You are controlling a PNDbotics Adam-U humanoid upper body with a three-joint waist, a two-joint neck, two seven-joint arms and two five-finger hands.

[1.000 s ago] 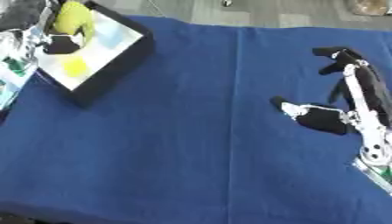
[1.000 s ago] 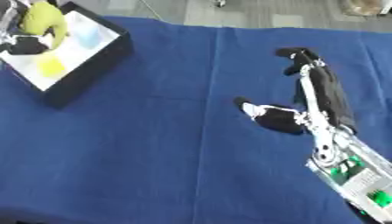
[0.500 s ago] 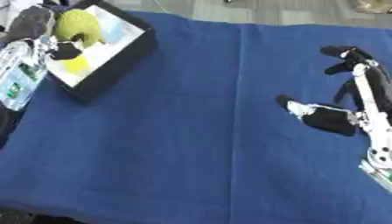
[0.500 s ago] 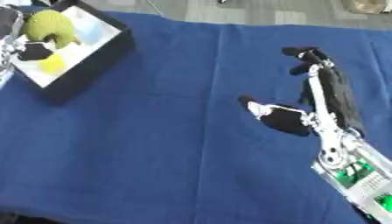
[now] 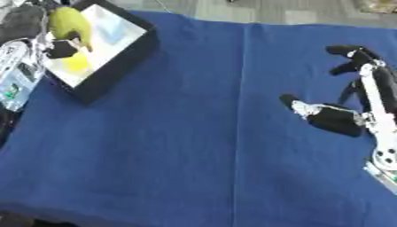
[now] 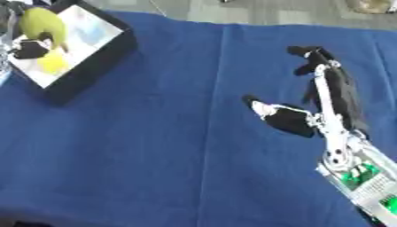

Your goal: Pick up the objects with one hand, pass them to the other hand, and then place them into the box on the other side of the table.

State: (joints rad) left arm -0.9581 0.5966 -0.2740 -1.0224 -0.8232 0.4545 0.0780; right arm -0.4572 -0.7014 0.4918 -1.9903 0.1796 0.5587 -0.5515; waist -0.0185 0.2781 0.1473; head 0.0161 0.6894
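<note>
My left hand (image 5: 27, 37) is at the upper left, its fingers opening round a yellow-green fruit-like object (image 5: 68, 21). It is letting the object go into a black-rimmed box (image 5: 116, 60) with a pale floor. A smaller yellow thing (image 5: 76, 64) lies inside the box just below that object. My right hand (image 6: 339, 94) hovers open over the blue cloth at the right, fingers bent and pointing left, thumb (image 6: 260, 106) spread to the left, holding nothing.
A blue cloth (image 5: 201, 146) covers the whole table, with a fold line running down its middle. Grey floor shows beyond the far edge. The box sits askew at the table's far left corner.
The whole picture has shifted a little, so the camera moved. The left hand has opened to let the yellow-green object go into the box; the right hand has kept its place.
</note>
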